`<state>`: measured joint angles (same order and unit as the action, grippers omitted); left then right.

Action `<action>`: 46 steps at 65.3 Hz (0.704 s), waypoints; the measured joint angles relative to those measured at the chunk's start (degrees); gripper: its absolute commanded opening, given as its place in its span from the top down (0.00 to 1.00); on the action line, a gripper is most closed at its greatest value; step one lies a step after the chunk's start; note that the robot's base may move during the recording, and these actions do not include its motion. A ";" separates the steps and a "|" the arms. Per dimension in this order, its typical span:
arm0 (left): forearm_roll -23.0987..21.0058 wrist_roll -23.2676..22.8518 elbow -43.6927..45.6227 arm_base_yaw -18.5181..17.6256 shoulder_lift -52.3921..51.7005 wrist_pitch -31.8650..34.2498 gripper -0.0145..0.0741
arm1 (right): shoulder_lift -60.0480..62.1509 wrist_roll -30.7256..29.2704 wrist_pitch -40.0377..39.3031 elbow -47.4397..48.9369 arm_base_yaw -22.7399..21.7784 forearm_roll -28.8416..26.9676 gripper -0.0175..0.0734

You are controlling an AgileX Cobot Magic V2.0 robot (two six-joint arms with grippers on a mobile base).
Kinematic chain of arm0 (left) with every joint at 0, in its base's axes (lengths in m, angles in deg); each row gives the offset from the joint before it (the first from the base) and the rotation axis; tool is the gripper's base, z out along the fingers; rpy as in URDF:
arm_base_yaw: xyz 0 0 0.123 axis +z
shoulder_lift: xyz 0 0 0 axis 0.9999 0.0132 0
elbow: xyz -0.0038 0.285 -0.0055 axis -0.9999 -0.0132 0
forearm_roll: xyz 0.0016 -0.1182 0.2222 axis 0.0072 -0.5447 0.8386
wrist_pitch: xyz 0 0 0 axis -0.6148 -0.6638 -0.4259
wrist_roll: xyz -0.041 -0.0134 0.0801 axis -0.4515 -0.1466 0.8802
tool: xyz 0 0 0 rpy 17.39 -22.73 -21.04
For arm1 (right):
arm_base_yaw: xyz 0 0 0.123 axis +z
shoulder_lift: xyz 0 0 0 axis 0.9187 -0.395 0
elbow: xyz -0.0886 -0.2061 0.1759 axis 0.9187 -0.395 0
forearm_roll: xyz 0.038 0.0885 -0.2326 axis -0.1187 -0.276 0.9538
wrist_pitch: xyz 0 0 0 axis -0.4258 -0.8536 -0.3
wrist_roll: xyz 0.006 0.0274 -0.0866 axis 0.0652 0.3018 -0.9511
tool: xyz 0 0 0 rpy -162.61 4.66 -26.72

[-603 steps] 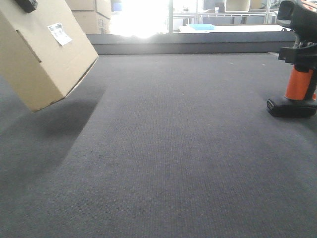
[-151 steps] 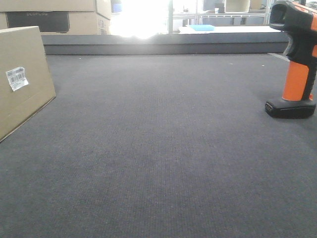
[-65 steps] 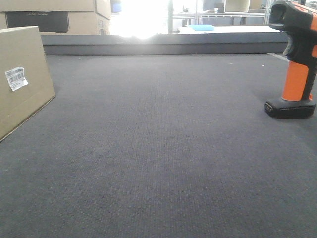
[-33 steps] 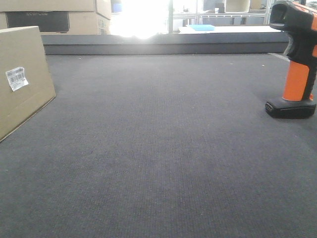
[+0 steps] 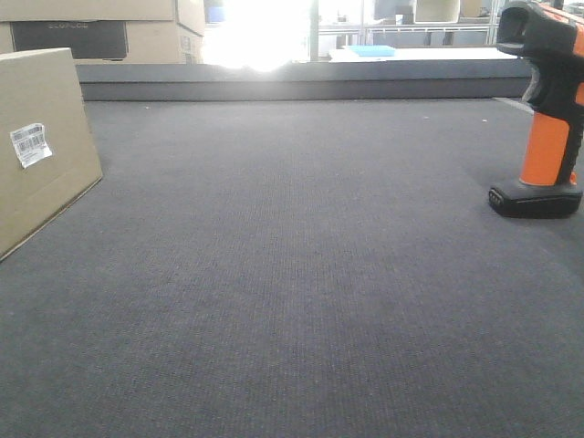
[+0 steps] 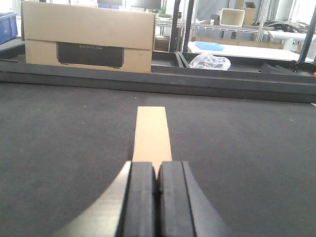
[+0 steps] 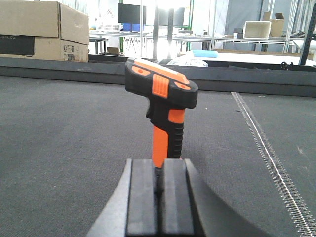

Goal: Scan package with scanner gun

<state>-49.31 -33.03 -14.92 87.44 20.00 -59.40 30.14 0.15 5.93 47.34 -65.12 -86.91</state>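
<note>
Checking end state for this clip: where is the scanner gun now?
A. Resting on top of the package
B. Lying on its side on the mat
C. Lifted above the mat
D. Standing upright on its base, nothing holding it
D: the scanner gun stands upright on its flat base on the mat, with no hand touching it.

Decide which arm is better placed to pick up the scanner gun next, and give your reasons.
Right. The right gripper is lined up directly behind the upright scanner gun; the left gripper faces the package instead.
</note>
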 measured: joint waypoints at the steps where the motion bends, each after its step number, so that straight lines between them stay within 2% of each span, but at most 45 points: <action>1: 0.00 0.00 0.00 0.00 0.00 0.00 0.96 | 0.00 0.00 0.00 0.00 0.00 0.00 0.98; 33: 0.10 0.00 -0.85 0.00 0.00 0.59 0.96 | 0.00 -0.14 0.00 0.00 0.00 0.00 0.98; 46: 1.68 0.00 -10.26 0.00 -3.73 12.58 0.96 | 0.00 -0.14 0.00 -0.04 0.00 0.00 0.98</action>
<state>-47.63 -33.03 -25.17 87.44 16.27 -46.81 30.14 0.01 5.93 47.31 -65.12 -86.91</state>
